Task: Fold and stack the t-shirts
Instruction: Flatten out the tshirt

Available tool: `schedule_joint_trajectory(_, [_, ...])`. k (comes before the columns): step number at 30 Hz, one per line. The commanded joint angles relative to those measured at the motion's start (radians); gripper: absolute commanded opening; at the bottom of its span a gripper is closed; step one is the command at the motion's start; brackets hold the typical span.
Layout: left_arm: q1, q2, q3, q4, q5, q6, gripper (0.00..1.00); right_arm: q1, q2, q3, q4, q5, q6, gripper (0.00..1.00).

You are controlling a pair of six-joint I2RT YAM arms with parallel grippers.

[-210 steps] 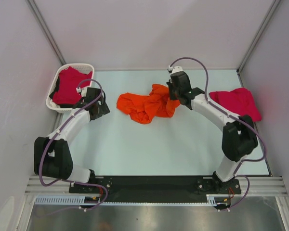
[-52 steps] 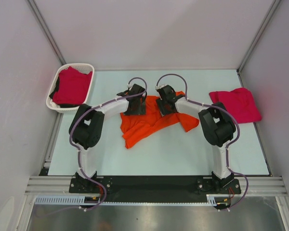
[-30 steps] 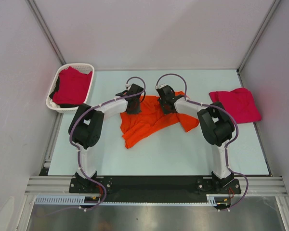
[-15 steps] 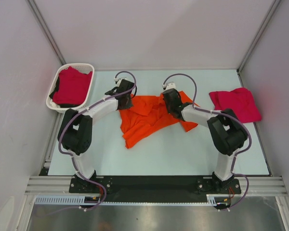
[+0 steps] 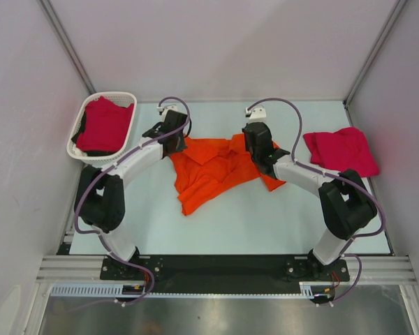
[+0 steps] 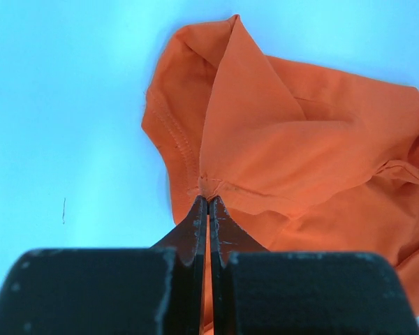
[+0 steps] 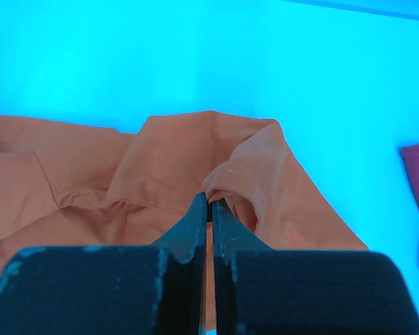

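A bright orange t-shirt (image 5: 213, 167) lies crumpled across the middle of the table. My left gripper (image 5: 173, 139) is shut on a seam at the shirt's left end (image 6: 216, 183). My right gripper (image 5: 257, 148) is shut on a fold at its right end (image 7: 227, 180). Both pinch only a thin bit of cloth at the fingertips (image 6: 208, 204) (image 7: 211, 202). A crimson-pink t-shirt (image 5: 341, 151) lies on the table at the right. Another crimson-pink t-shirt (image 5: 105, 125) sits in the basket at the back left.
The white lattice basket (image 5: 82, 115) stands at the table's back left corner. Grey walls close in the table on three sides. Both arms bend outward from their bases at the near edge.
Both grippers have moved apart and toward the back, the left going left and the right going right, each with its end of the orange t-shirt, which is now spread wider.
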Motion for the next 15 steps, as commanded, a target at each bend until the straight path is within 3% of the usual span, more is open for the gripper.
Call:
schedule_joint_trajectory(1, [0.017, -0.042, 0.032, -0.002, -0.024, 0.023, 0.00, 0.001, 0.001, 0.001, 0.051, 0.060, -0.009, 0.00])
schedule_joint_trajectory(4, [0.031, -0.062, 0.037, -0.014, -0.037, 0.024, 0.00, -0.005, -0.017, -0.024, 0.080, 0.135, -0.003, 0.00])
schedule_joint_trajectory(15, [0.083, -0.237, 0.069, -0.062, -0.069, 0.038, 0.00, -0.024, -0.250, -0.096, 0.157, 0.160, -0.047, 0.00])
